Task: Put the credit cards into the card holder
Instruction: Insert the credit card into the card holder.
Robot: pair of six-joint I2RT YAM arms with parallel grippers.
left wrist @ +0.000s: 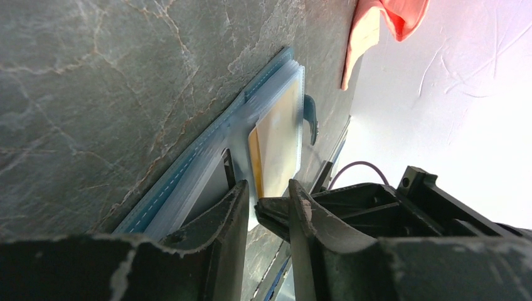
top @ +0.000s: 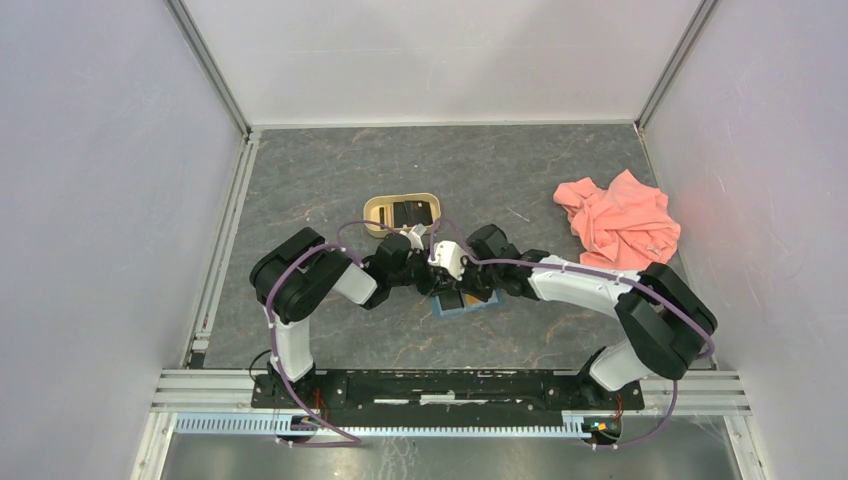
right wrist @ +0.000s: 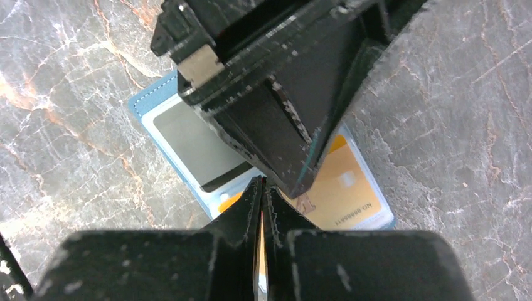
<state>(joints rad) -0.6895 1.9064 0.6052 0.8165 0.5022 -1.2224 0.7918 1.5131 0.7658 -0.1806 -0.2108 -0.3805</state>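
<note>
DESK: What was pictured at the left of the table point(top: 330, 170)?

CAPTION: A tan oval tray point(top: 372, 212) was seen left of centre, with dark cards point(top: 403, 213) laid inside it. Just nearer the arms, the left gripper point(left wrist: 268, 191) was held low over the card holder point(right wrist: 143, 100), with its fingers spread partway apart.

DESK: And where was the card holder found?

CAPTION: It was laid open and flat on the table at the centre, under both grippers and just on the near side of the tray. A grey card point(right wrist: 188, 147) was shown tucked in one clear pocket, and a gold card point(right wrist: 351, 188) in the pocket beside it.

DESK: How was the right gripper recorded?

CAPTION: The right gripper point(right wrist: 261, 185) was pictured with its fingers pressed together. Its tips were lowered over the holder beside the gold card and pointed into the gap of the left gripper. Whether anything thin was pinched, or the holder touched, could not be told.

DESK: What was noted at the far right?

CAPTION: A crumpled pink cloth point(top: 620, 222) was seen lying well apart from the holder, near the right wall.
</note>
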